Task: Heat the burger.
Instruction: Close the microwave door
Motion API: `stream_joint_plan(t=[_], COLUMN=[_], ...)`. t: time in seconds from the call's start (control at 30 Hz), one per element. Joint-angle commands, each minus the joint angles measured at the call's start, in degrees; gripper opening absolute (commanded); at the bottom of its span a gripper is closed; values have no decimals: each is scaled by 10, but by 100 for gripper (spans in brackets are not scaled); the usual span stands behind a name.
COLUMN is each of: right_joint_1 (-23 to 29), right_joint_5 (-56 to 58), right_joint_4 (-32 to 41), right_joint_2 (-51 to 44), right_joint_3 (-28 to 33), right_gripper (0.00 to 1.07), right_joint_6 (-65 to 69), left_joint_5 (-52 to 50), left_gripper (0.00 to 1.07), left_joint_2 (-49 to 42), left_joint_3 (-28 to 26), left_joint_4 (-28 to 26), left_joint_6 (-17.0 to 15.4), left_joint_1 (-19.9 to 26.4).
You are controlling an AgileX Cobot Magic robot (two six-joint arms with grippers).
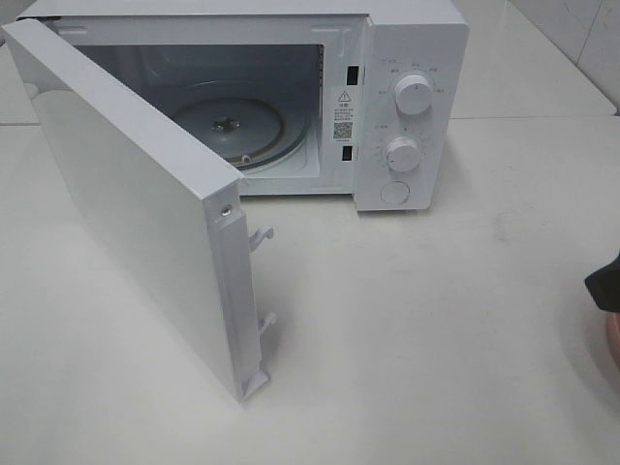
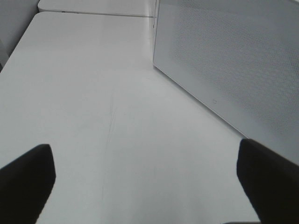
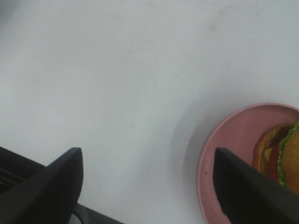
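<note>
- The left gripper point(image 2: 145, 179) shows only in its own wrist view. Its jaws are wide open and hold nothing. They hang over a bare part of the white worktop point(image 2: 93, 102).
- Just beside it stands a white wall with tiny dots point(image 2: 229, 60). I cannot tell for sure what part of the oven it is.
- In the high view, the microwave door point(image 1: 136, 213) is swung wide open. It sticks out toward the front on the left side. Two small white hooks point(image 1: 263, 235) poke out of its edge.
- Behind the door sits the white microwave point(image 1: 407, 39) at the back of the worktop point(image 1: 436, 339).
- Inside it you can see a round glass tray point(image 1: 228, 126). Nothing lies on the tray.
- On the right of the microwave front are two round knobs, an upper knob point(image 1: 415, 95) and a lower knob point(image 1: 402, 153). A round button point(image 1: 394, 193) sits under them.
- At the far right edge of the high view a dark bit of the right arm point(image 1: 605, 286) peeks in.
- The right gripper point(image 3: 149, 186) has its jaws wide open too. They hold nothing.
- The pink plate point(image 3: 233, 144) rests on the worktop, partly under one of the jaws.
- The burger point(image 3: 282, 156) sits on the pink plate, far from the microwave. Only its edge shows, with green lettuce, red tomato and yellow cheese. The jaws are not touching it.
</note>
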Motion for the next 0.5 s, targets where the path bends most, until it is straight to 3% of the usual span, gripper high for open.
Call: stream_joint_plan(t=[0.03,0.17,0.33,0.5], right_joint_1=[-2,-9,-86,-118], right_joint_5=[9,11,36,73], right_joint_4=[6,26,93,123], right_joint_2=[-57,-88,-144,-198], right_joint_3=[26,42,48,48], right_gripper=[76,76,77,76], right_joint_6=[-13,-18,-87,-104], left_joint_5=[-6,-6,-6,-6], left_gripper=[98,98,98,98], left_joint_2=[-1,-1,-1,-1], left_joint_3=[2,2,2,2], left_joint_4=[-2,-2,-2,-2], left_joint_6=[-1,-1,-1,-1], left_joint_1=[-1,-1,-1,-1])
